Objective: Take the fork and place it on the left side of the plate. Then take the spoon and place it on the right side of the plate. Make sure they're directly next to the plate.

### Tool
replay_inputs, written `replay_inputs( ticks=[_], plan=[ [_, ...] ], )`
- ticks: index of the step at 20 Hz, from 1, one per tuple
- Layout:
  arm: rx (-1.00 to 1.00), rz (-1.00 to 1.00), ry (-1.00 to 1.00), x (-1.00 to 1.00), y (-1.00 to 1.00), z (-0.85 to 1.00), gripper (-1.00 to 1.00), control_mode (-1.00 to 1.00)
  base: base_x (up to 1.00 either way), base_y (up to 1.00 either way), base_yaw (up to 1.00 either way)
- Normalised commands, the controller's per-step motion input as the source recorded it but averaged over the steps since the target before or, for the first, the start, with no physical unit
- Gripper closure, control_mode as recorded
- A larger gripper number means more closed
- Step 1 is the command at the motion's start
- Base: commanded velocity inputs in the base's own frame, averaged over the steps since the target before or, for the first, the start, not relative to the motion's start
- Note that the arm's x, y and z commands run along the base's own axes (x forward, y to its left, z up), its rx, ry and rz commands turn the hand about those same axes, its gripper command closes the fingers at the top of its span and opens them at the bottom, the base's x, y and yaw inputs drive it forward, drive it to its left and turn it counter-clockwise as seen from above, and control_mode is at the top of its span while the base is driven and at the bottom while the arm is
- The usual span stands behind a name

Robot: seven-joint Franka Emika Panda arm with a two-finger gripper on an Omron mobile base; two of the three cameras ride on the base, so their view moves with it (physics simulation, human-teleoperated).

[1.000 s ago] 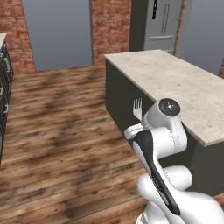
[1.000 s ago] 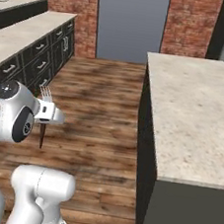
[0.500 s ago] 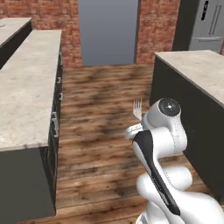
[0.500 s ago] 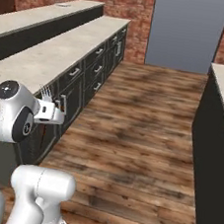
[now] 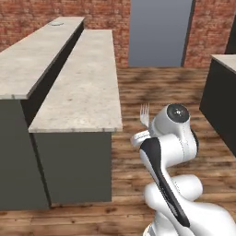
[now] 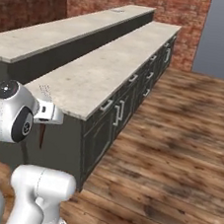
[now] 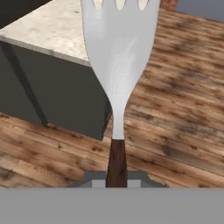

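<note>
Fork (image 7: 119, 65): silvery-white head and tines, dark brown handle (reddish streak down its middle). Counter (image 5: 87, 83): pale beige top with fine speckle; cabinet fronts (image 6: 118, 119) near-black, grey-green cast. Floor (image 6: 180, 142): brown wood planks, mottled dark grain. Back wall (image 5: 106, 14): red brick. Door (image 5: 159, 32): flat blue-grey.

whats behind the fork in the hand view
Behind the fork lie the wood floor and a corner of the stone counter above its dark cabinet. The fork covers the counter's edge there.
</note>
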Motion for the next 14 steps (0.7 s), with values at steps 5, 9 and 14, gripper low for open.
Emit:
replay_inputs(
  ticks=[5,9,14],
  plan=[
    [0.00,0.00,0.00,0.00,0.00,0.00,1.00,1.00,-0.43,1.00,0.30],
    [0.00,0.00,0.00,0.00,0.00,0.00,1.00,1.00,-0.36,1.00,0.28],
    [0.00,0.00,0.00,0.00,0.00,0.00,1.00,1.00,-0.18,1.00,0.22]
  ],
)
